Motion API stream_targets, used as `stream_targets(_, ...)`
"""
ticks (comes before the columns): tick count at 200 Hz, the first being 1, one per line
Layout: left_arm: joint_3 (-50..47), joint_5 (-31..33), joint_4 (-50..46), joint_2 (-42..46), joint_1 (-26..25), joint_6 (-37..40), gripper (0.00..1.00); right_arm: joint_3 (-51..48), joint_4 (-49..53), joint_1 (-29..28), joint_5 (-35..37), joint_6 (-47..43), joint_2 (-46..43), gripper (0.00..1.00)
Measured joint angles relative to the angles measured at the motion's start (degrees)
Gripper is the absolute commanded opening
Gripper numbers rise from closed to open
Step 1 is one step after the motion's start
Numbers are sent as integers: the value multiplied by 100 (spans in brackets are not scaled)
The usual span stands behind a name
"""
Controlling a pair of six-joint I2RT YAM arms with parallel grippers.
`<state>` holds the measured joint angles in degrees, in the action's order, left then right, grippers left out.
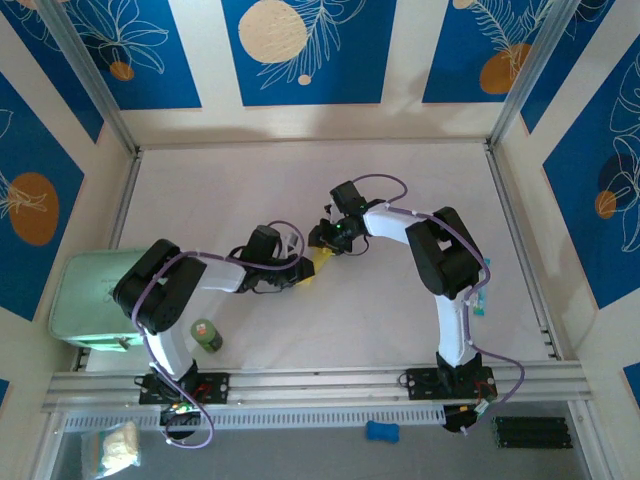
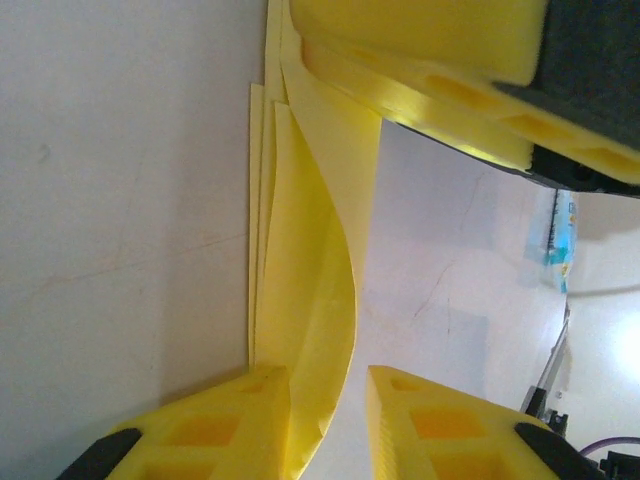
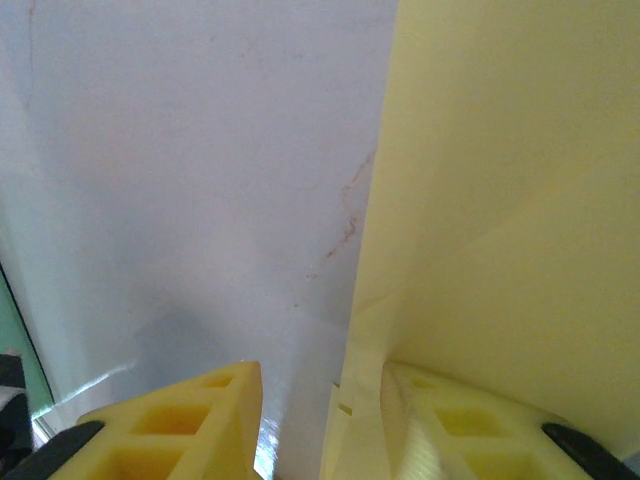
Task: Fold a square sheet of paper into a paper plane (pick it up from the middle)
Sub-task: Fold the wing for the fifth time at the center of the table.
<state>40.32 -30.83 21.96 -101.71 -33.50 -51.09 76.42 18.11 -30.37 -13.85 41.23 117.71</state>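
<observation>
Half-folded yellow sheet [image 1: 322,262] is seen mid-bench [image 1: 420,180], well off all edges. L jaws are held apart, sheet loose between them. R jaws apart too, sheet leant on one side. Thin, light, floppy, easily creased: best pinched gently at ctr crease.

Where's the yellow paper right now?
Mid-table in the top view, slightly left of centre, the folded paper sits between the left gripper and the right gripper.
</observation>
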Motion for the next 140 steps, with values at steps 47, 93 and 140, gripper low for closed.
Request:
stream_targets(47, 260, 181, -437, 0, -55, 446, 27, 125, 164, 0, 20, 42, 70, 37)
stream_targets(93, 415, 417, -789, -2, -175, 992, 28, 232, 280, 0, 15, 81, 136, 37)
stream_targets(140, 570, 656, -1102, -2, -299, 1615, 28, 267, 326, 0, 13, 81, 151, 37)
